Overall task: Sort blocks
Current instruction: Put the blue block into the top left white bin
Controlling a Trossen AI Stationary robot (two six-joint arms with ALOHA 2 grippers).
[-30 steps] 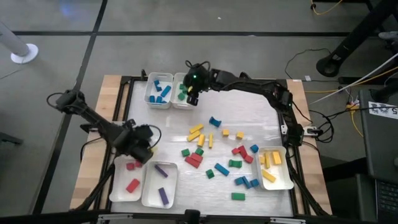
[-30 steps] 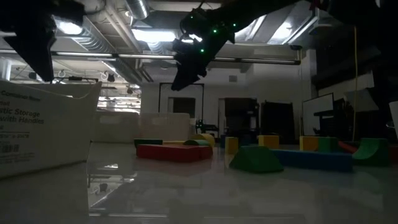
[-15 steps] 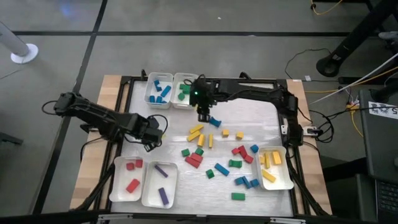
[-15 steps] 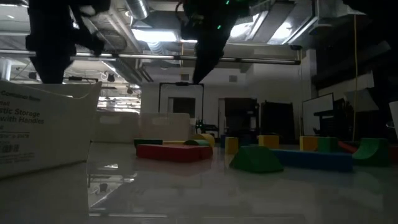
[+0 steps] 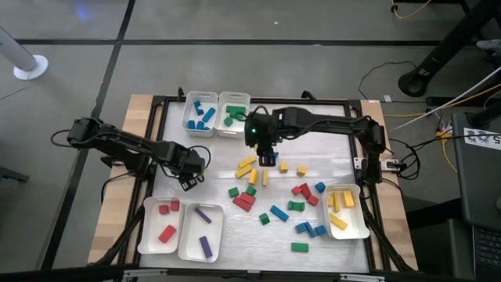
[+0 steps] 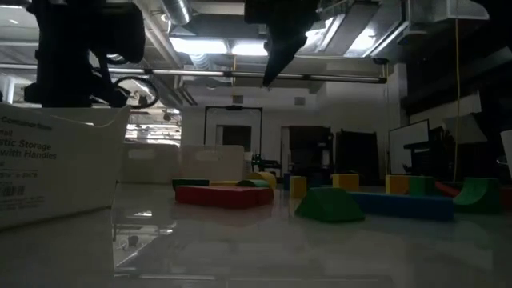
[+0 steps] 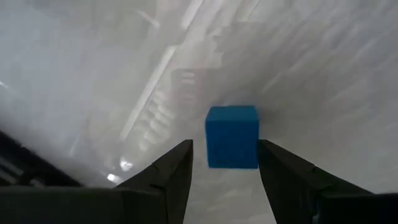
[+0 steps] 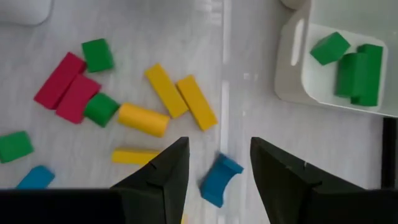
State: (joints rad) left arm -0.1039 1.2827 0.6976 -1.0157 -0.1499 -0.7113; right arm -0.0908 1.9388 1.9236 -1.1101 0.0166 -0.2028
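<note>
Loose blocks [image 5: 274, 196] in red, yellow, blue and green lie flat on the white table's middle and right. My left gripper [image 5: 188, 177] is open and points down at the table's left. Its fingers [image 7: 177, 165] stand either side of a blue cube [image 7: 232, 135] that sits on the table, without touching it. My right gripper [image 5: 264, 155] is open above a blue arch block [image 8: 219, 180], which lies on the table between its fingers [image 8: 171, 165] and below them. Both grippers are empty.
At the far edge stand a white tray with blue blocks [image 5: 199, 114] and one with green blocks [image 5: 232, 114]. Near the front left stand a red-block tray [image 5: 163, 223] and a purple-block tray [image 5: 202, 233]. A yellow-block tray [image 5: 345, 211] stands at the right.
My right gripper has gone from over the green-block tray toward the near edge and now stands over the blue arch. My left gripper has swung from beside the red-block tray toward the far edge and a little right, and has come down. Neither gripper's gap has changed.
</note>
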